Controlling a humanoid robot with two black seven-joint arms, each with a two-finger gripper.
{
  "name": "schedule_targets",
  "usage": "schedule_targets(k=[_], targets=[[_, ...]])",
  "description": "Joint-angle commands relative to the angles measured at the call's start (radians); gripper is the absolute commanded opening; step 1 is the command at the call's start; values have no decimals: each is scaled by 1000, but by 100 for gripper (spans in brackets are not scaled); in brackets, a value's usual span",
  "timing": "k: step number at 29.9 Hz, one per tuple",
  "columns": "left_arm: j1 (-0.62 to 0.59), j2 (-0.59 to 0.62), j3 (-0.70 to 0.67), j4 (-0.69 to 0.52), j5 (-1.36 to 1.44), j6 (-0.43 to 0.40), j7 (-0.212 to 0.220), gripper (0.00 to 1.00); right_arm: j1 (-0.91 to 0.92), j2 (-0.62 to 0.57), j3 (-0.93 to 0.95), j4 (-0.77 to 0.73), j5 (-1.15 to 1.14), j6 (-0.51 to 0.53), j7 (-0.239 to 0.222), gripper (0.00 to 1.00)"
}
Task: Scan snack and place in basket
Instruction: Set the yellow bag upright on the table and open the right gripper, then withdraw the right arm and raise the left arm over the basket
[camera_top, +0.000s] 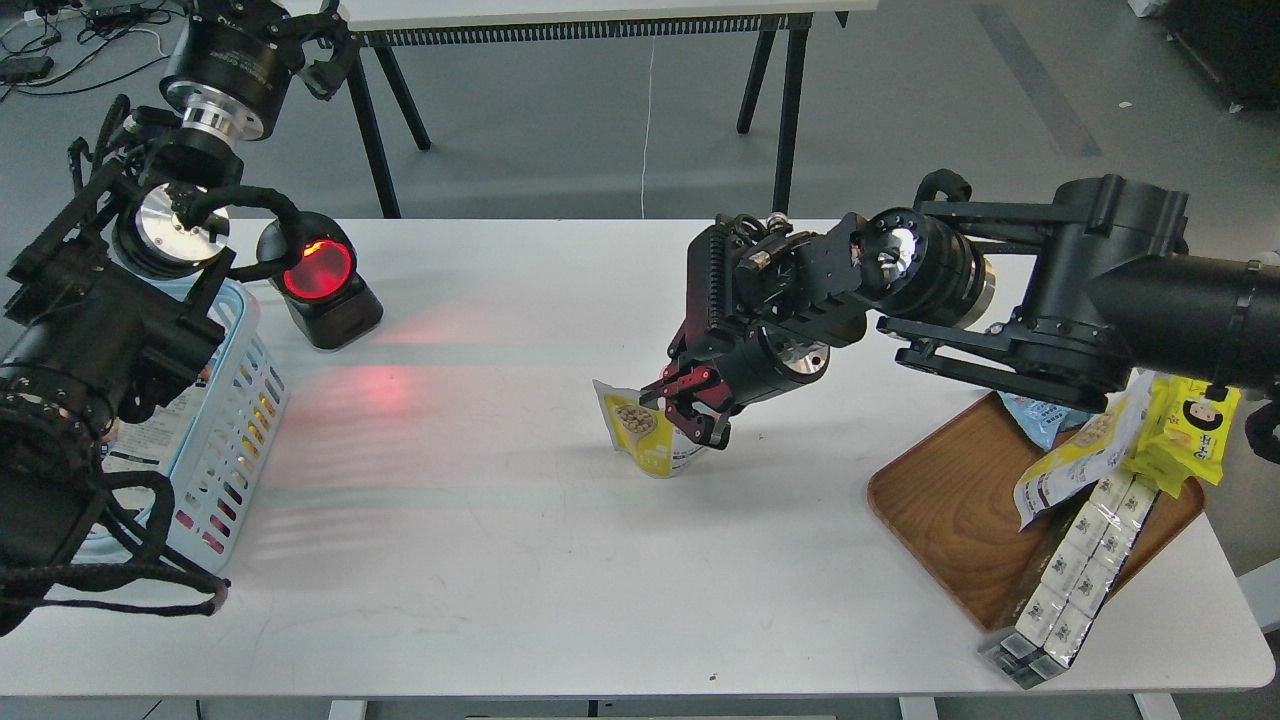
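The snack (638, 432) is a small pouch with a yellow face picturing beige balls. It hangs tilted at mid-table, its lower edge at or just above the tabletop. My right gripper (692, 412), with red-trimmed fingers, is shut on the pouch's right edge and points down and left. The light blue slotted basket (246, 392) stands at the table's left edge, partly hidden behind my left arm. My left arm rises over the basket to the top left corner. Its gripper (300, 40) is dark and cut off by the frame edge, so its fingers cannot be told apart.
A black scanner (320, 282) with a glowing red window stands at the back left and casts red light on the table. A wooden tray (950, 505) at the right holds a blue pack, a longer yellow-and-white pouch (1085, 452), a bright yellow cartoon pack (1195, 428) and a row of white boxes (1075, 575).
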Motion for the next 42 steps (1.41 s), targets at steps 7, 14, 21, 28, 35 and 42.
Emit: schedule_targets(k=[7,14,21,28,35,42], targets=[[0,1,0,0,0,0,0,100,12,-21,16,17,11,-9,0,38],[-11,0,1,0,0,0,3,100,10,-124,90,92,14,-6,0,64],[-38,4,5,2,12,0,20,100,-13,-216,202,77,294,-2,0,96],[-130,50,173,-2,74,0,41,100,-26,-314,262,34,575,-11,0,98],[-256,133,336,-87,83,0,114,99,-43,-359,289,-176,940,-9,0,99],[-364,258,405,-377,355,0,101,99,-57,-438,291,-211,1185,-6,0,99]])
